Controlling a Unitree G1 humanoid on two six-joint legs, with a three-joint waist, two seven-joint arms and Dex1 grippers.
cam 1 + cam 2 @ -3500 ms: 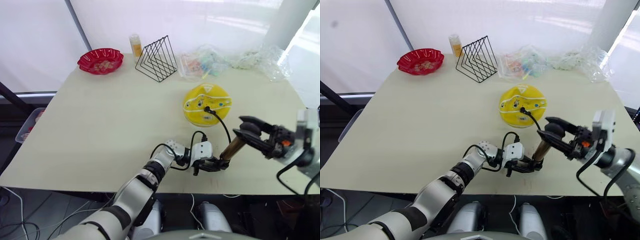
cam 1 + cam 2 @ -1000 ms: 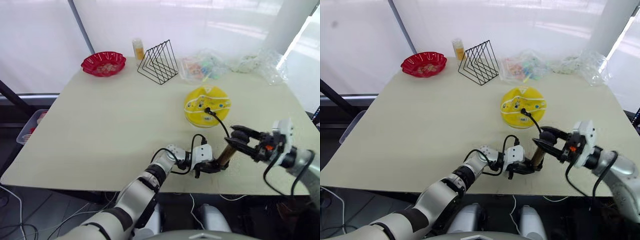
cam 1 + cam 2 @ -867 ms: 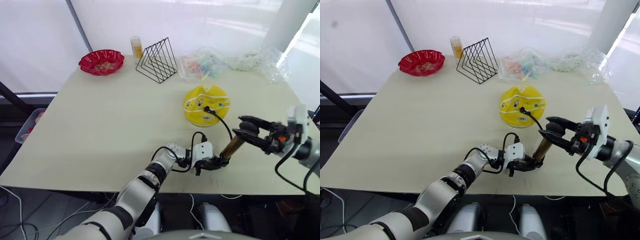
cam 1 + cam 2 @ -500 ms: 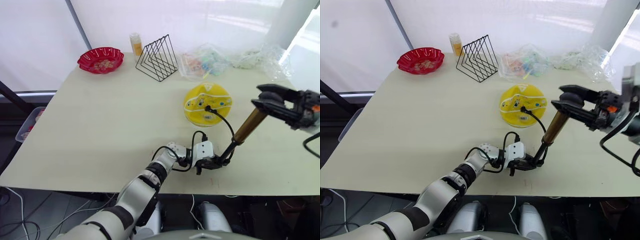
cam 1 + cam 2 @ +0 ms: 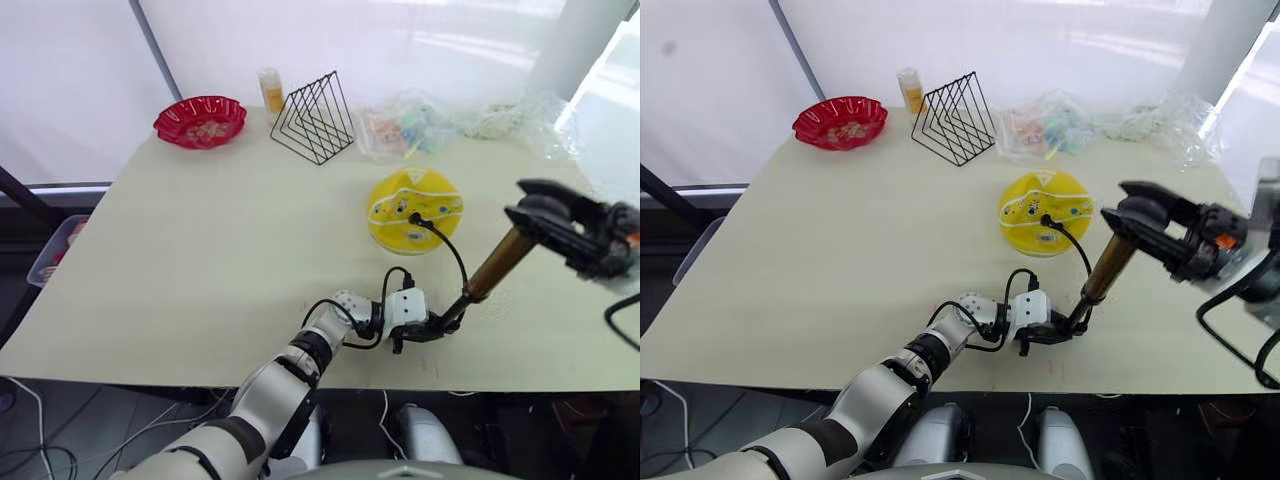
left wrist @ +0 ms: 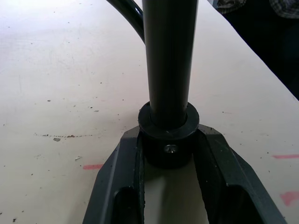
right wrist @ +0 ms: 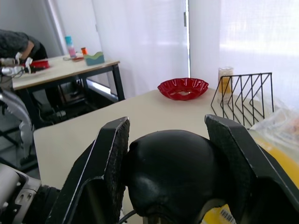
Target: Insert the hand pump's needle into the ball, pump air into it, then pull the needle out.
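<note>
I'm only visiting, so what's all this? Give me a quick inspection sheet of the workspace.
Surface: beige table, faint marks.
Job's things: pump tilted, rod drawn out; hose plugged into saggy yellow ball.
Clutter: red bowl, wire rack, bottle, plastic bags at far edge.
Grippers: left gripper clamps pump's base; right gripper grips its handle.
Cables: black leads by left wrist.
Surroundings: white curtains; second table behind.

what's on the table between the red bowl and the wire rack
A small bottle with yellow contents stands between the bowl and the rack, at the table's far edge, in both eye views.
</note>
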